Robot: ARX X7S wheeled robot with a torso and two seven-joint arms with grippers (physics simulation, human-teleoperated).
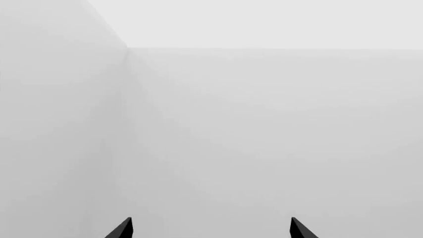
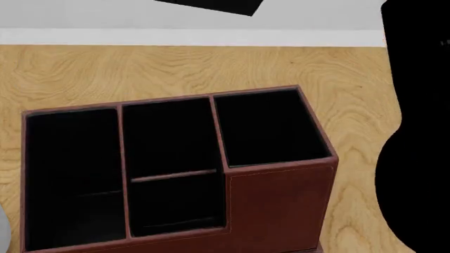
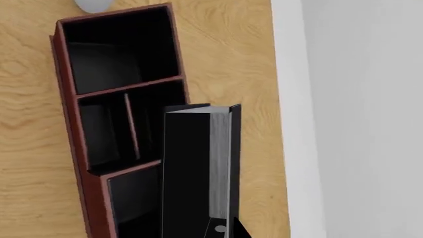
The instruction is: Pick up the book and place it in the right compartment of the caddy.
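My right gripper (image 3: 205,232) is shut on the book (image 3: 195,168), a thick black hardcover with grey-white page edges, held upright above the caddy (image 3: 69,124). In the right wrist view the book hangs over the caddy's edge, between the crossbar-split section and the right compartment (image 3: 132,196). In the head view the reddish-brown caddy (image 2: 281,200) fills the middle, and its tall right compartment (image 2: 271,126) is empty. A large black shape (image 2: 418,132) at the right edge is my right arm. My left gripper (image 1: 211,229) is open and empty, facing a blank pale wall.
The caddy stands on a wooden table (image 2: 140,68) whose far edge meets a white wall strip. A pale mug (image 3: 92,5) sits beyond the caddy's long low section; a sliver of it shows in the head view (image 2: 3,232). The dark patch (image 2: 211,5) at the top of the head view is the held book.
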